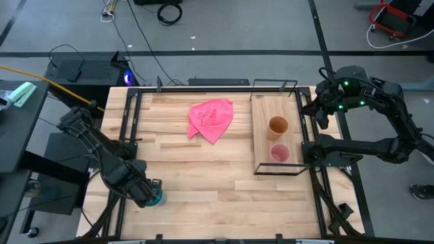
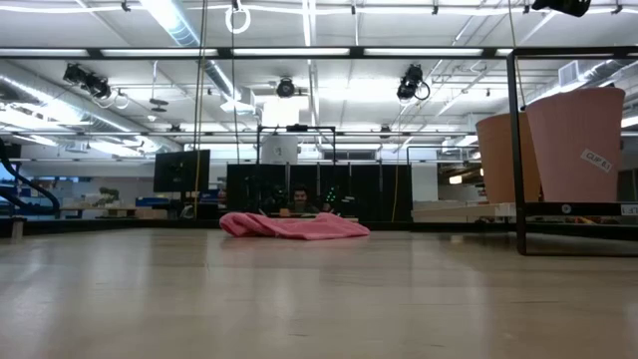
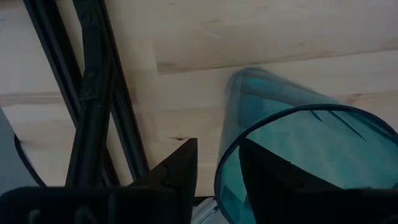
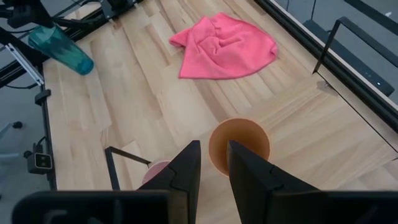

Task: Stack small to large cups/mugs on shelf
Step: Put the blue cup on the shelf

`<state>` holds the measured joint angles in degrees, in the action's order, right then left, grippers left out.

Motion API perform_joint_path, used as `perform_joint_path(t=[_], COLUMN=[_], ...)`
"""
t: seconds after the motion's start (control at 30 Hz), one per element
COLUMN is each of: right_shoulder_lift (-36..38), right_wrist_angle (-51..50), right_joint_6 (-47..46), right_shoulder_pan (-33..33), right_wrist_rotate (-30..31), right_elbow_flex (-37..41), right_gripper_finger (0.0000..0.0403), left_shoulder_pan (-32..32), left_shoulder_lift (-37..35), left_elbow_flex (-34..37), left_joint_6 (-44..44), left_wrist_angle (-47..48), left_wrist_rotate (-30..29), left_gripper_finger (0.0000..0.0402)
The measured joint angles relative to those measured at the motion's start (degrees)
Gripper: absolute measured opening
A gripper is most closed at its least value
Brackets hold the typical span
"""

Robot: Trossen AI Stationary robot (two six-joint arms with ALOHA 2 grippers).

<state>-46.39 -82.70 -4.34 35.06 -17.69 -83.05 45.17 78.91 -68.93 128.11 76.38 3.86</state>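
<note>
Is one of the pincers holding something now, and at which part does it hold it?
The left pincer has one finger inside and one outside the rim of the teal cup, but it stands open, so no firm hold. The right pincer holds nothing.

Pale plank-wood tabletop (image 1: 203, 183) carries a crumpled pink cloth (image 1: 211, 118). Just right of the cloth: rectangular light-wood shelf board (image 1: 266, 139) with black wire end frames. A translucent teal-blue cup (image 1: 156, 198) lies well away from the cloth, toward the table's near-left corner.
</note>
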Motion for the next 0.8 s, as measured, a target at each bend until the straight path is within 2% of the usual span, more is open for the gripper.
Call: perform_joint_path(t=[0.47,0.8], right_shoulder_lift=[0.00,0.00], right_wrist_angle=[0.05,0.05], right_joint_6=[0.04,0.01], right_shoulder_pan=[-0.01,0.01], right_wrist_rotate=[0.00,0.01], right_elbow_flex=[0.00,0.00], right_gripper_finger=[0.0087,0.0087], left_shoulder_pan=[0.00,-0.01], left_shoulder_lift=[0.18,0.20], left_elbow_flex=[0.00,0.00], left_joint_6=[-0.37,-1.20], left_wrist_angle=[1.06,1.91], left_wrist_rotate=[0.00,-2.52], left_gripper_finger=[0.0096,0.0093])
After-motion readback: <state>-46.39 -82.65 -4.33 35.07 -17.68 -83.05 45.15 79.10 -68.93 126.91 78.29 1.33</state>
